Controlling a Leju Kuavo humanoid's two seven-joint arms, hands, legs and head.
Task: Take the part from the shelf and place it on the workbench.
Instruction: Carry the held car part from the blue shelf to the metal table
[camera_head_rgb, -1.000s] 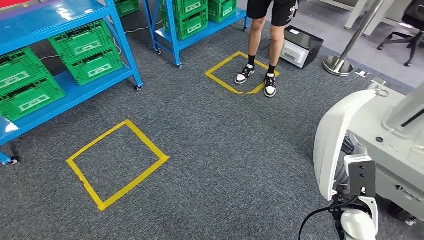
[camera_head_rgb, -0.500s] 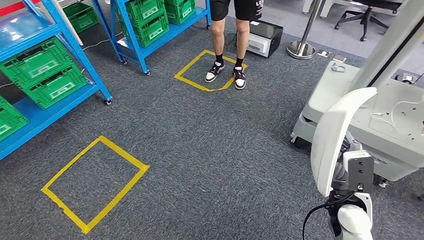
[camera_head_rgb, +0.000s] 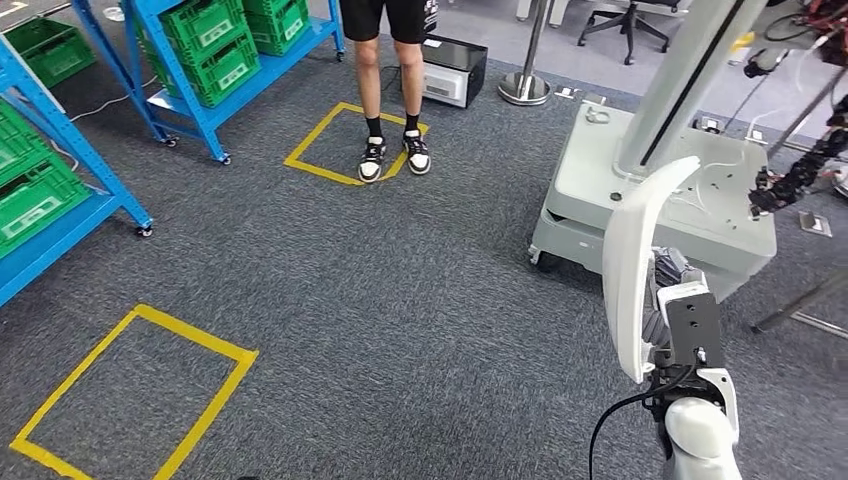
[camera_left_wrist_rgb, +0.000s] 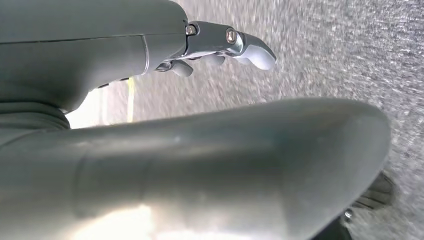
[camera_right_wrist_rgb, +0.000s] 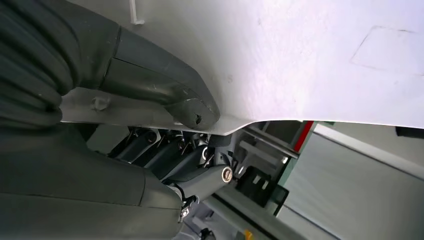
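The part is a long white curved shell, standing upright at the lower right of the head view. My right hand grips it from behind. In the right wrist view the grey thumb presses on the shell's white surface and the dark fingers curl under its edge. My left hand hangs over the grey carpet with its fingers straight and apart, holding nothing. The blue shelves with green crates stand at the far left, well away from the part.
A person stands in a yellow taped square. A second taped square marks the carpet at the near left. A grey wheeled machine base with a pillar stands just beyond the part. A box, a stanchion and a chair lie farther back.
The whole picture has shifted left, so the camera has turned to the right. The shelves slide toward the left edge and the grey machine base comes further in. The white part stays in my right hand.
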